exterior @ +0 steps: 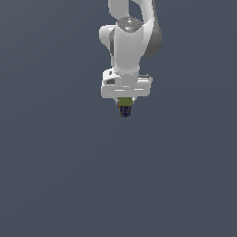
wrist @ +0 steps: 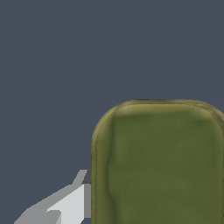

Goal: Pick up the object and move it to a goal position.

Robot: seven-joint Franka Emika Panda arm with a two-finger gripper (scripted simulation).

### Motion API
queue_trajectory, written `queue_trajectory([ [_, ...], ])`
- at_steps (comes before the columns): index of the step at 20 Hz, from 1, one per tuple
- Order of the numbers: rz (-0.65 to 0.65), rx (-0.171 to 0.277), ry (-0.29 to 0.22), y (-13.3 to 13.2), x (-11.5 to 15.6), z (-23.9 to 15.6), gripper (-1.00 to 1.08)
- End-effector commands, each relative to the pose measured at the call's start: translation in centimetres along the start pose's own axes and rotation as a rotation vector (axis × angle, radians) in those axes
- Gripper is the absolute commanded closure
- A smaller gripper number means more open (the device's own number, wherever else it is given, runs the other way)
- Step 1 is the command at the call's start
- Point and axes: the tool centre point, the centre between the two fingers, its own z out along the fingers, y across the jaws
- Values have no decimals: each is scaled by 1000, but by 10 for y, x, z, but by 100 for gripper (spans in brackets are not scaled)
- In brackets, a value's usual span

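The object [exterior: 124, 107] is a small olive-green rounded block with a dark navy-blue lower end. In the exterior view it hangs upright directly under the white gripper [exterior: 125, 102], which is shut on its upper part; the fingers are mostly hidden by the hand. It is lifted above the grey floor. In the wrist view the object [wrist: 159, 164] fills the near field as a large olive-green rounded block, with one grey fingertip [wrist: 65, 203] pressed against its side.
A plain dark grey-blue surface [exterior: 55, 176] spreads all around. The white arm [exterior: 132, 37] rises out of the exterior view's top. No other objects or goal marker show.
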Motion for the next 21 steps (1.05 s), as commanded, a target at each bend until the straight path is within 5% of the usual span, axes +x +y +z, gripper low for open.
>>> queue_trajectory([
  [1,0,0,4,-3,-10,-18,108],
  [21,0,0,4,-13,-35,-63,108],
])
